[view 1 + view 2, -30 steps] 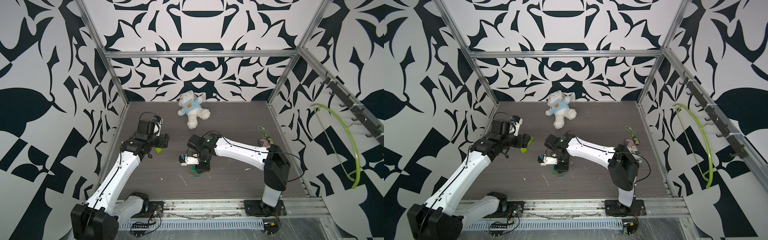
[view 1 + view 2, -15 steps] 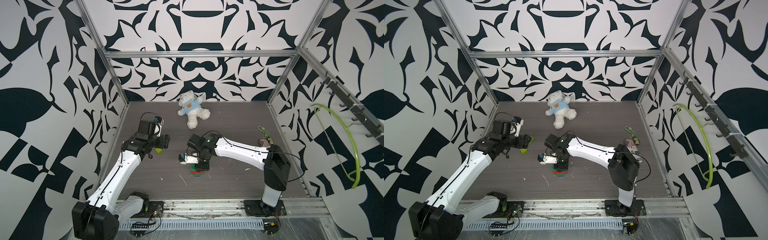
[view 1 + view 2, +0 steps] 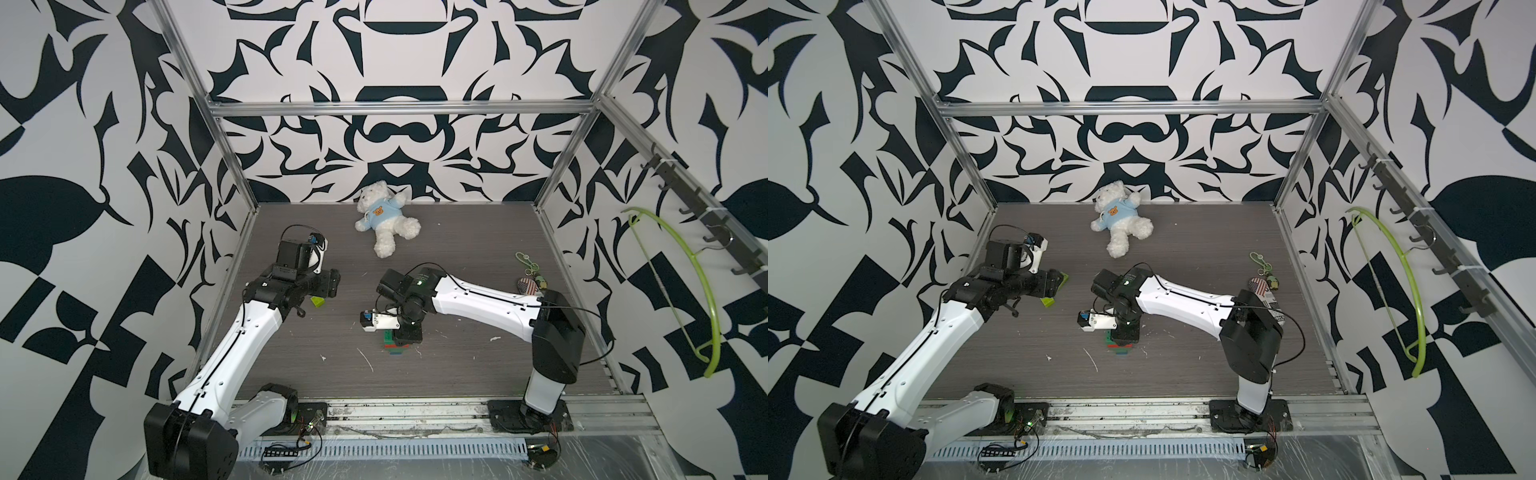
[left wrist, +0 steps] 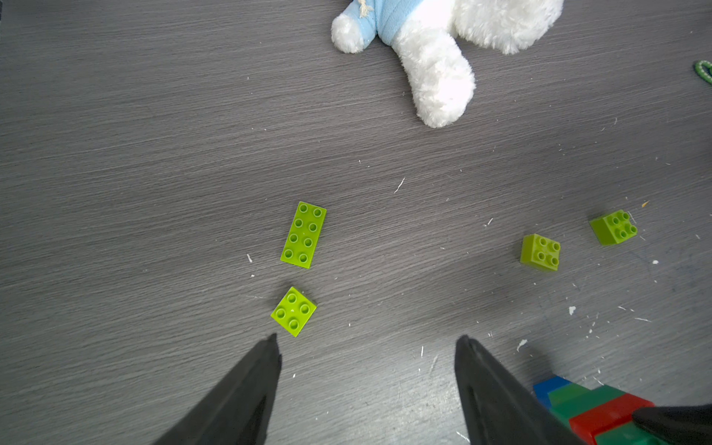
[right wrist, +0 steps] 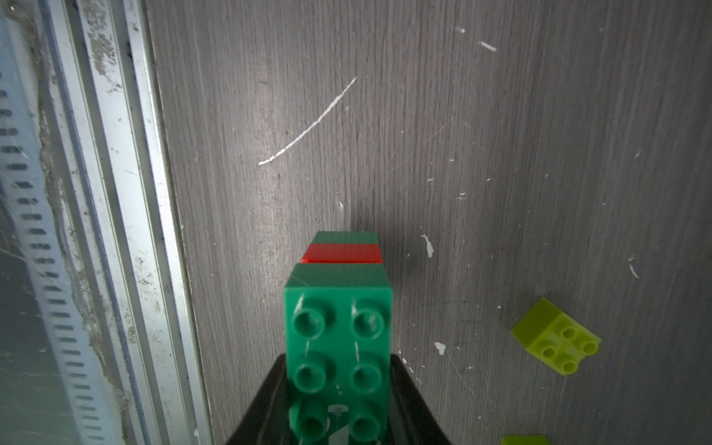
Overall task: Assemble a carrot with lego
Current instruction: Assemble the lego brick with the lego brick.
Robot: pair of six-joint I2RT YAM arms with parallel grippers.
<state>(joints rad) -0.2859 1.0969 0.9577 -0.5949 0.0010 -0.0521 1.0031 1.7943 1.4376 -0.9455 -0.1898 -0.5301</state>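
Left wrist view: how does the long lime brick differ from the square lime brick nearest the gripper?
The long lime brick has eight studs; the square lime brick has four. The long brick lies farther from the left gripper than the square brick. Both are lime green, studs up, loose on the table.

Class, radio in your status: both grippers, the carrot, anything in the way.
Right gripper shut on half-built carrot. Left gripper open, empty, near small lime brick. Teddy bear far off, not blocking.
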